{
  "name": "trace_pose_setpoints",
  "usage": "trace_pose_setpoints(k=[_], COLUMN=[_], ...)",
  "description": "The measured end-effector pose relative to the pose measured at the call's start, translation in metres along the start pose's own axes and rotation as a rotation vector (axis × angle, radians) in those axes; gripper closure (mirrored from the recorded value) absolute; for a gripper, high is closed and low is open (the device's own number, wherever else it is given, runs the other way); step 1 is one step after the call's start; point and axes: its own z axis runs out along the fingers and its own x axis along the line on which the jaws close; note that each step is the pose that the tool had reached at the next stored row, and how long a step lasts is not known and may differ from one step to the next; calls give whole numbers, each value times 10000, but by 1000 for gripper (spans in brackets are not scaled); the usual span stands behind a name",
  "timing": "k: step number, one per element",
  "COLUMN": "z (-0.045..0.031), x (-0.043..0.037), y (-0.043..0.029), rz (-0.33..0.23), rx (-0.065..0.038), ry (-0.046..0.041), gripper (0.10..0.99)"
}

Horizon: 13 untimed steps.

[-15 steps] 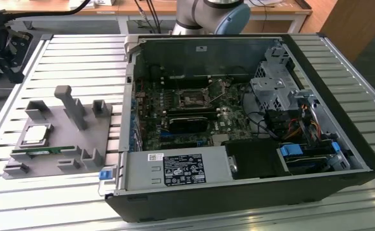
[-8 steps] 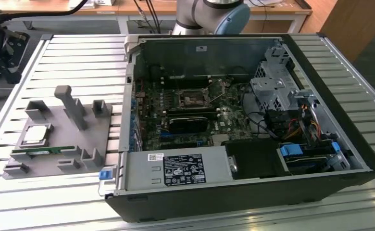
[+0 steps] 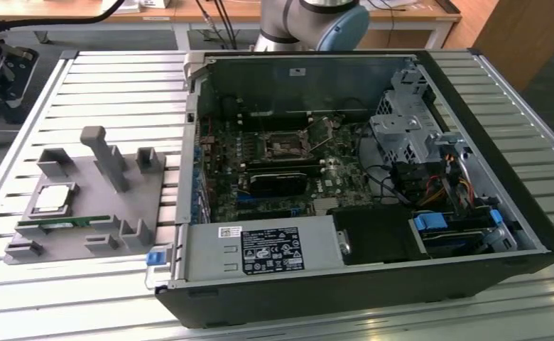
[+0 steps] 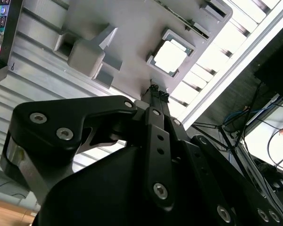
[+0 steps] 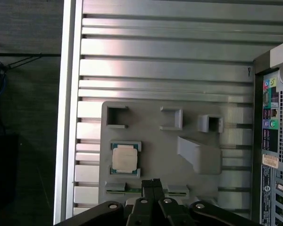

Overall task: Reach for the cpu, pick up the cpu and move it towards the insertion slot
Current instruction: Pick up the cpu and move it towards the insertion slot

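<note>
Cpu (image 5: 124, 158) and gripper (image 5: 153, 181) are apart. In the first wrist view we see the gripper's fingers pressed together, holding nothing, above the grey tray (image 5: 151, 141) and close to the memory stick (image 5: 177, 192). The cpu sits in its square nest on that tray, at the exterior view's left. We find the insertion slot (image 3: 285, 145) inside the open computer case (image 3: 372, 284), well apart from the tray.

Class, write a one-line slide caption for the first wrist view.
End effector clear of the cpu, seated in a grey holder on the slatted table.
</note>
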Motion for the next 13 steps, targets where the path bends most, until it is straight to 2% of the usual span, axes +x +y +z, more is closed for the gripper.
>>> trace_pose_setpoints(k=[9,13], z=[39,62], x=[63,87], y=[-15,-77], rz=[-1,0], rx=[1,1], ry=[1,2], gripper=[980,980])
